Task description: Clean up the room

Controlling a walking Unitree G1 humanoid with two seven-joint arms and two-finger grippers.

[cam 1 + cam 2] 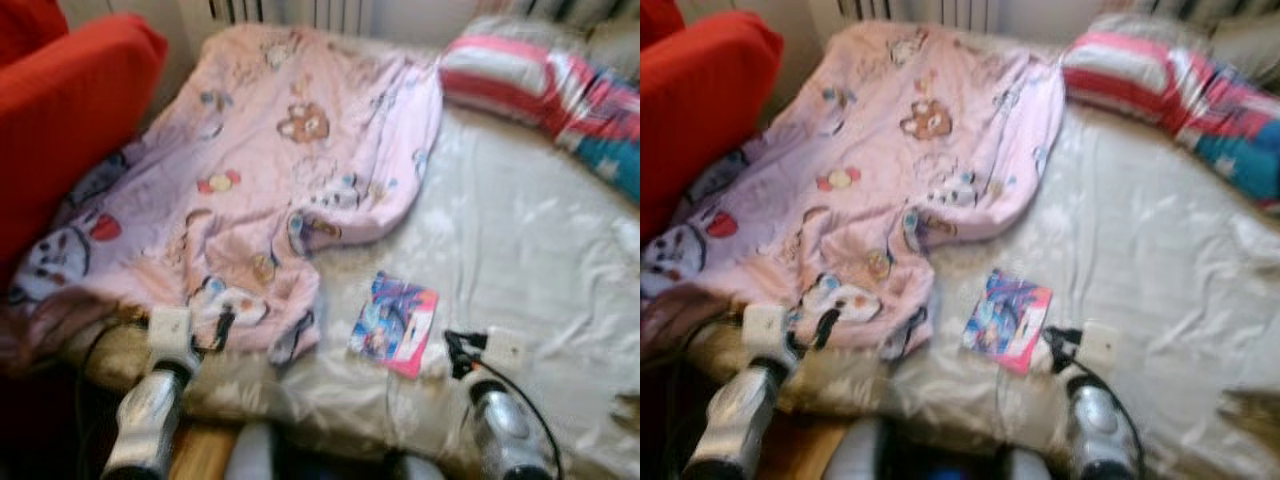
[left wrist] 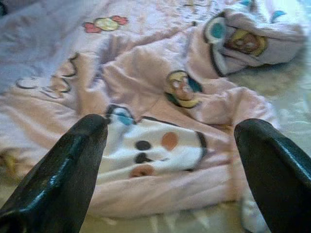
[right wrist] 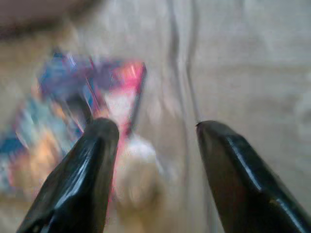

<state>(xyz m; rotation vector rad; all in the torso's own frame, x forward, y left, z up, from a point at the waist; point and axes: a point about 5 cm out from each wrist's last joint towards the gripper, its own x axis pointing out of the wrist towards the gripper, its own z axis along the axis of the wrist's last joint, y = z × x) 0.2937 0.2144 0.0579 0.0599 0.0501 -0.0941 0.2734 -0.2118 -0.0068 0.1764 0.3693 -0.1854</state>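
Lying lower centre on the bed sheet (image 1: 520, 260), long axis running up-frame, booklet (image 1: 394, 323) just left of the wide-open right gripper (image 1: 462, 352); left gripper (image 1: 222, 325), spread too, at blanket (image 1: 270, 170).

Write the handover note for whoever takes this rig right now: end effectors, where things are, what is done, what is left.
Left end effector: open, empty, at the near edge of the pink blanket.
Right end effector: open, empty, over the cream sheet, just right of the colourful booklet.
Things: blanket lies crumpled across the bed's left half; booklet lies flat near the front edge; striped pillow at the far right.
Done: nothing visibly tidied.
Left: probably pick up the booklet and straighten the blanket.
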